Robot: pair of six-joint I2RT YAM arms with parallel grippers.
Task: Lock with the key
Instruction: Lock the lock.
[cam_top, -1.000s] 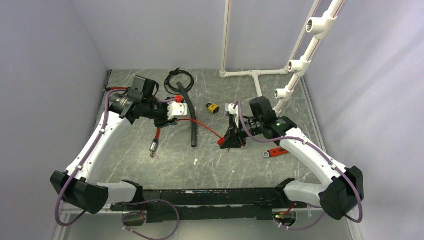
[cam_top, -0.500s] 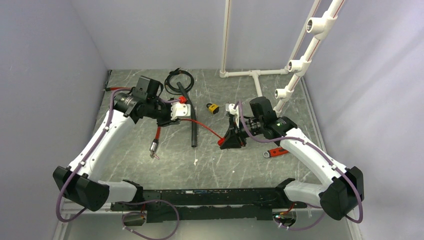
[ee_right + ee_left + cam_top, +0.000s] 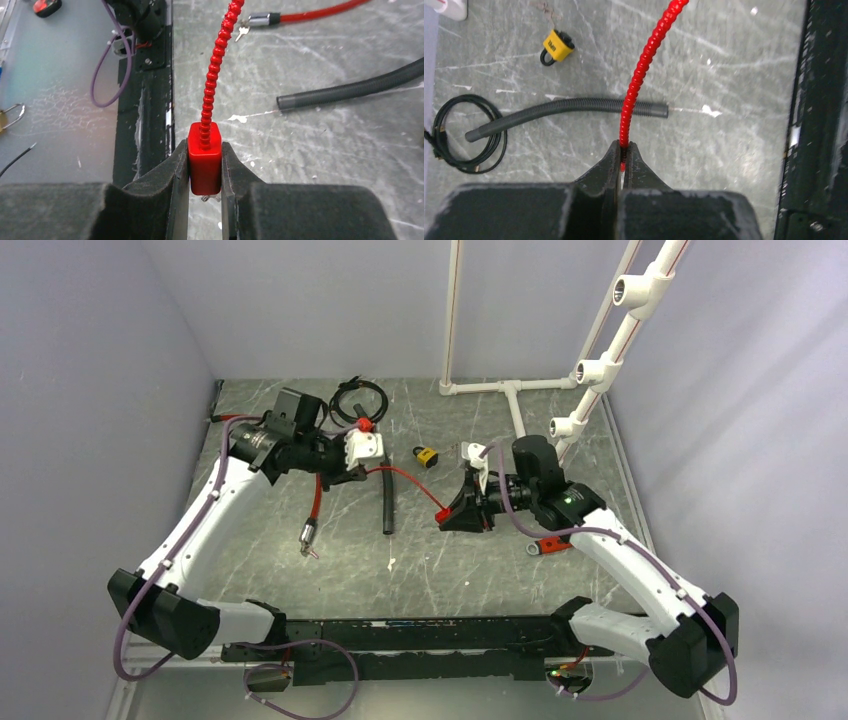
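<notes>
Marbled grey table point(image 3: 430, 570), both grippers on the red cable lock.
We see the left gripper point(image 3: 623, 151) pressed shut on the red cable point(image 3: 639, 70) right beside the grey hose point(image 3: 569, 106), which the cable crosses. The right gripper point(image 3: 205, 146) pinches the red lock block point(image 3: 205, 167), well right of the hose. Another red cable's metal tip point(image 3: 260, 19) with a key point(image 3: 242, 32) lies left of the hose. A yellow padlock point(image 3: 555, 46) sits right of the hose's far end.

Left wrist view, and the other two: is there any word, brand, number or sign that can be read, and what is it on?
yellow padlock: a dark printed mark on its face, too small and blurred to read.
red lock body: no lettering on the side that shows.
No other text or sign can be read in any view.
</notes>
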